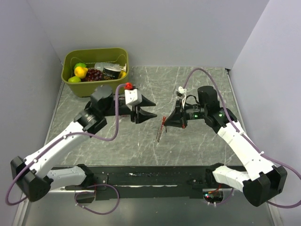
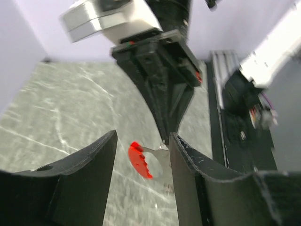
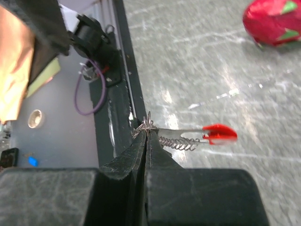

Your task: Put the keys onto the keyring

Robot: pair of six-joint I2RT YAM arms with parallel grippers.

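Keyring presented for threading: the right end effector (image 3: pixel 146 141) is clenched on the wire loop of the keyring (image 3: pixel 184 140) and holds it over the counter (image 1: pixel 197 141) at the centre of the overhead frame. The left end effector (image 1: pixel 149 108) is released, its jaws framing the red fob. No key is discernible, so the next move probably calls for the left to steady the fob or fetch a key.

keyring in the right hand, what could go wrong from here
The right hand pinches the keyring only at its fingertips, by the wire loop, so it may slip or twist out.
The open left hand faces the red fob close to the right hand; closing in could knock the keyring loose.
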